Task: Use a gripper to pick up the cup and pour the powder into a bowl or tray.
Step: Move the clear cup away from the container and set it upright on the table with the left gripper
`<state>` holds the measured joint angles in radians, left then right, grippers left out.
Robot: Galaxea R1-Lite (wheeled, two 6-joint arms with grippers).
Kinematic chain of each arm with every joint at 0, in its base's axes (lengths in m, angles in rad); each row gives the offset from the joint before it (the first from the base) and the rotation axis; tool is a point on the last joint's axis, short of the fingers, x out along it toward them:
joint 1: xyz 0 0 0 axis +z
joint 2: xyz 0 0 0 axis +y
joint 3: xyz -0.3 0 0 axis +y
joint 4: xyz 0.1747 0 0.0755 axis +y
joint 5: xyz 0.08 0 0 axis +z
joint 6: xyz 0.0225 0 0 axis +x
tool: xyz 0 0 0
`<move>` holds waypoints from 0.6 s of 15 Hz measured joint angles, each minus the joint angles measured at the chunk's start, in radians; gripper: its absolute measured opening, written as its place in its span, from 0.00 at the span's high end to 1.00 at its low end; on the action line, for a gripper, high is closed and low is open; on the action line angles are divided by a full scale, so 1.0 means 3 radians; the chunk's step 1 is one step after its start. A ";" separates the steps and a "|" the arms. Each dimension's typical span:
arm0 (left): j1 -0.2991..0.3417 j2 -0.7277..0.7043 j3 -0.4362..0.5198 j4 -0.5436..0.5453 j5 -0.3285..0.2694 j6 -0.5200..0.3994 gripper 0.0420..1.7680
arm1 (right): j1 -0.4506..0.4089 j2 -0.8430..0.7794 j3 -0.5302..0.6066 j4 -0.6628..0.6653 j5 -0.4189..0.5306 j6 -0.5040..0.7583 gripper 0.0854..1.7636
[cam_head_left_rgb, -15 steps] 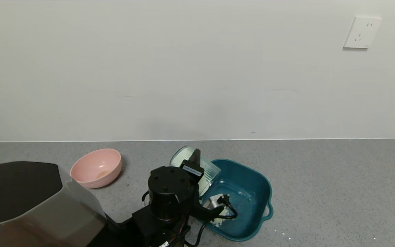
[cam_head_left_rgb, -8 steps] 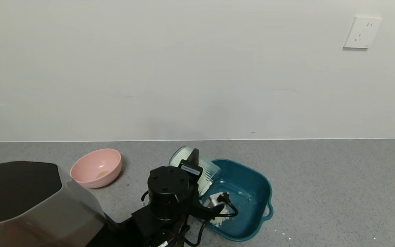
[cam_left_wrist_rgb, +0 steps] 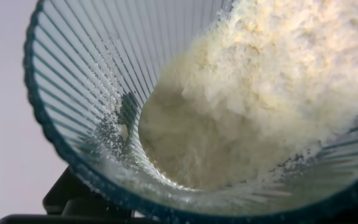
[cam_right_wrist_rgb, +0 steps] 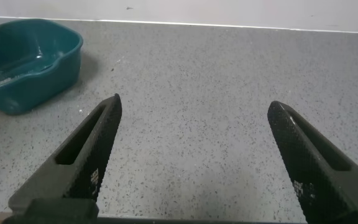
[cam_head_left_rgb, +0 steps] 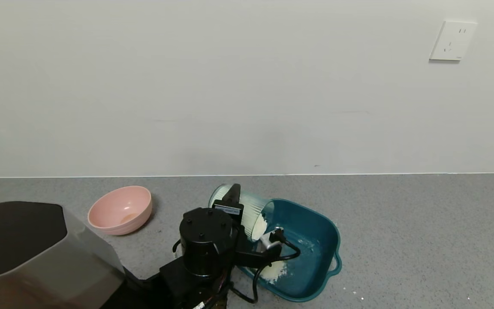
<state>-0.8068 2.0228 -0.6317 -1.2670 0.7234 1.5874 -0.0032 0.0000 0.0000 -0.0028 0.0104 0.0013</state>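
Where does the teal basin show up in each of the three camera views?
Head view: the teal basin sits low and right of centre on the grey counter, under the mouth of the tilted cup held by the left gripper.
Left wrist view: not in it; the cup and powder fill the picture.
Right wrist view: far corner, beyond the open right gripper, basin at.
Shared landmark: powder dusting inside the basin.

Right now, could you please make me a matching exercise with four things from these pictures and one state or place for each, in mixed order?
Things:
1. ribbed cup
2. pink bowl
3. right gripper
4. teal basin

States:
a. open above the bare counter
b. tilted, gripped by the left gripper
c. catching a heap of powder
d. standing alone to the robot's left

Pairs: 1-b, 2-d, 3-a, 4-c
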 joint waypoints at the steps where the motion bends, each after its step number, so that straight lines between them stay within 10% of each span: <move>1: 0.0004 -0.0006 -0.0025 -0.0002 0.0014 -0.0196 0.29 | 0.0000 0.0000 0.0000 0.0000 -0.0001 0.0001 0.03; 9: 0.0033 0.0005 -0.0099 -0.0001 -0.0040 -0.1483 0.29 | 0.0000 0.0000 0.0000 0.0000 0.0000 0.0000 0.03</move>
<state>-0.7970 2.0243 -0.6615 -1.2674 0.7115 1.1426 -0.0032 0.0000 0.0000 -0.0028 0.0104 0.0013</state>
